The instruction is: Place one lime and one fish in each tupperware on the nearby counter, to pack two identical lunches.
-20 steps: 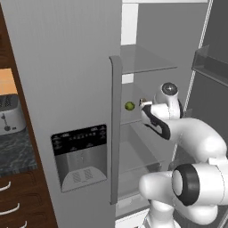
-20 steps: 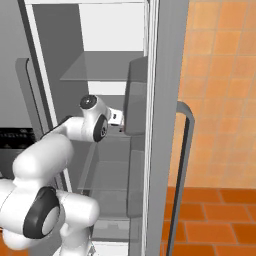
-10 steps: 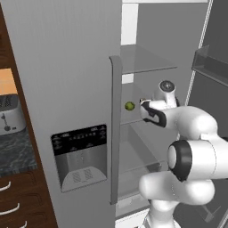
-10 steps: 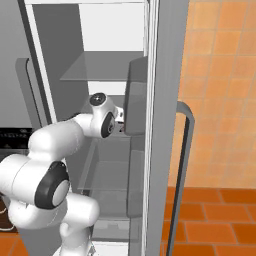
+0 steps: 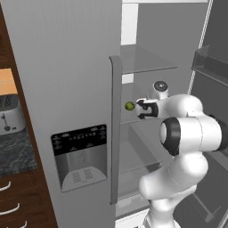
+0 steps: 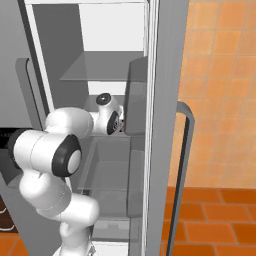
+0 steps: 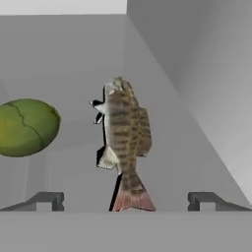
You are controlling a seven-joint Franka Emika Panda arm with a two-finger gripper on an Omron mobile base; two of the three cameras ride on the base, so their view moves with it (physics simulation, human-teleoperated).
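My gripper [image 7: 125, 202] stands open inside the fridge, fingertips [image 7: 47, 201] wide apart. A brown striped fish [image 7: 125, 135] lies on the shelf straight ahead, its reddish tail reaching in between the open fingers. A yellow-green lime [image 7: 27, 127] sits to the fish's left, outside the fingers. From the left base the lime [image 5: 129, 106] peeks past the closed door's edge, just left of the gripper [image 5: 140, 108]. The dark speckled counter [image 5: 15, 149] is at far left. The tupperware is out of view.
The closed left fridge door [image 5: 67, 89] with its tall handle [image 5: 116, 129] and dispenser panel stands close to my arm. A glass shelf [image 5: 147, 60] hangs above the hand. A silver toaster [image 5: 9, 113] sits on the counter. The open right door [image 6: 165, 125] flanks the arm.
My arm has pushed the hand deeper onto the fridge shelf toward the lime and fish, and the elbow has swung up and closer. The jaws have stayed open.
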